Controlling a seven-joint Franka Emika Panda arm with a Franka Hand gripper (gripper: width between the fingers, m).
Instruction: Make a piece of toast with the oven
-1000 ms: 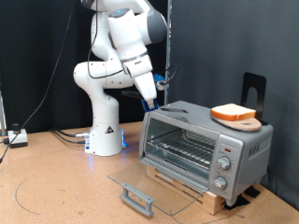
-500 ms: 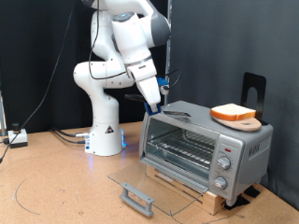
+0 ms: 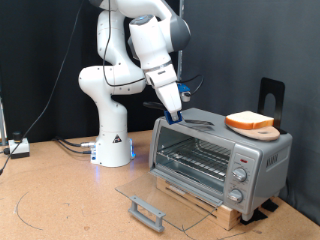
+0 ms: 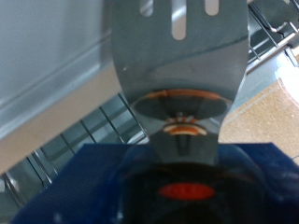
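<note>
One slice only was on view: the piece of toast lay flat on a round wooden board on the roof of the oven, towards the knob end, its broad face up and its long axis running roughly along the oven's length. The oven stood on a wooden base near the desk's edge at the exterior view's right. Its glass door was dropped fully open, lying level over the desk with the handle outermost. The wire rack inside carried nothing visible.

The fingers hung over the oven's roof at the end away from the knobs, pointing down and slightly towards the toast. They gripped a metal spatula; the wrist view showed its slotted blade extending ahead from between blue finger pads. In the exterior view the blade lay low over the roof, directed at the slice but apart from it. Whether it touched the roof could not be told.
</note>
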